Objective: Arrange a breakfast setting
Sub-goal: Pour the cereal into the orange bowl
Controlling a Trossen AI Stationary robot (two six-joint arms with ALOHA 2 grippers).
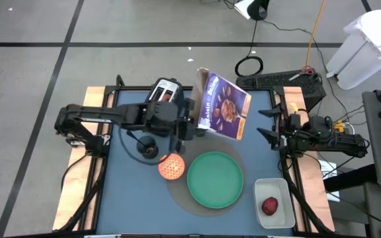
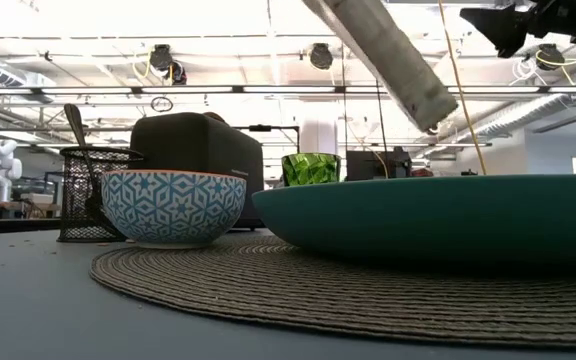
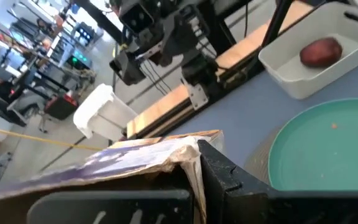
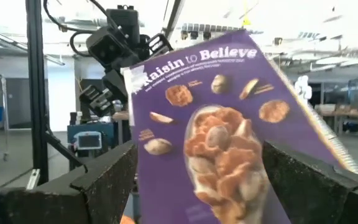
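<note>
Cereal box [image 1: 221, 104]: you see purple, white lettering.
Plate [image 1: 215, 180]: you see plain green.
Bowl [image 1: 171, 167]: orange inside, blue-white star pattern outside.
Fruit [image 1: 270, 205]: dark red.
Tub [image 1: 284, 215]: white.
Surface [image 1: 131, 205]: blue.

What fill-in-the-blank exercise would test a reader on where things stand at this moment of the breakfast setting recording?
1. The left gripper holds the ____ cereal box tilted in the air above the table.
2. The dark-red fruit lies in the white ____ near the right arm.
3. The green plate rests on a round woven ____.
4. The orange bowl stands right beside the plate, on the ____ arm's side.

Missing words: purple; tub; mat; left
</note>
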